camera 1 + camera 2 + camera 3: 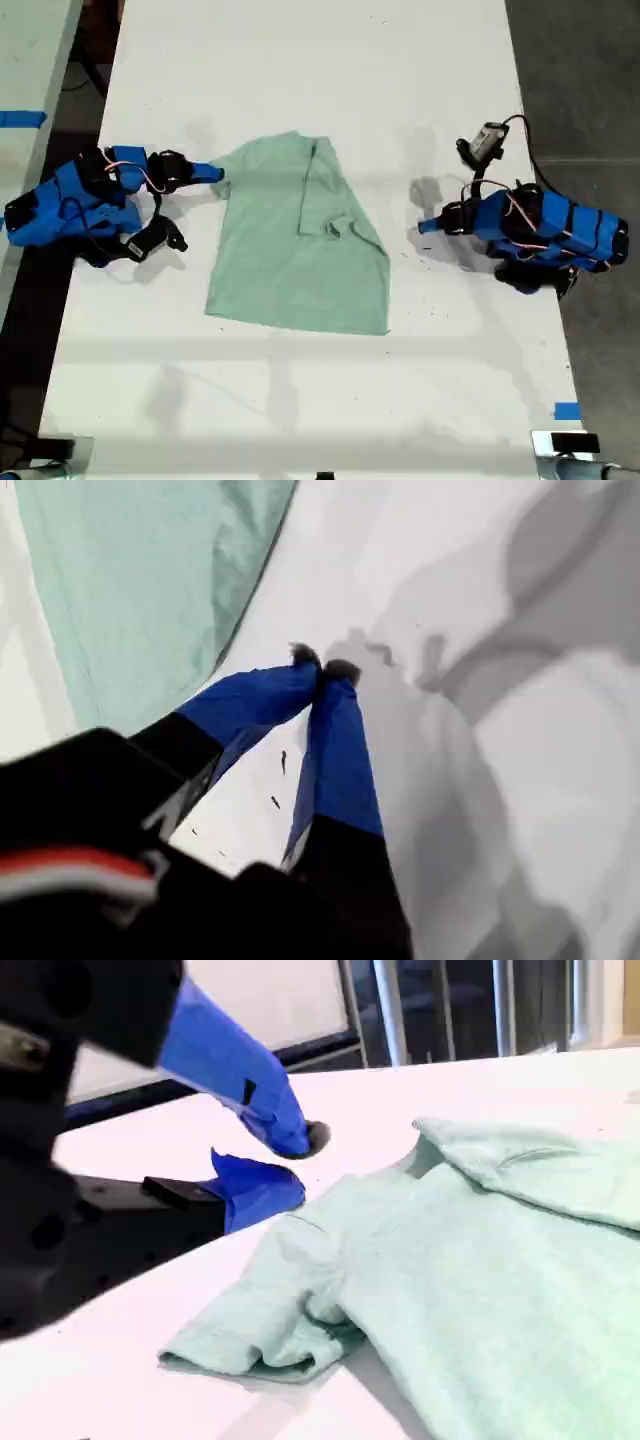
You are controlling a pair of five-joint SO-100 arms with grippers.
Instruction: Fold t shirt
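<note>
The pale mint-green t shirt (300,245) lies flat in the middle of the white table (300,80), one side folded over onto its body. The arm at the exterior view's right carries my first gripper (425,226), shut with nothing in it. Its tips (322,670) meet over bare table, a short way off the t shirt (140,590). My second gripper (216,174) is on the arm at the exterior view's left. It (300,1167) stands open just beside the crumpled sleeve (280,1310) of the t shirt (480,1260), holding nothing.
Blue tape marks sit at the exterior view's left edge (22,118) and lower right (567,411). A second pale table (30,60) stands at the exterior view's left, and dark floor (580,80) lies beyond the table's edge at its right.
</note>
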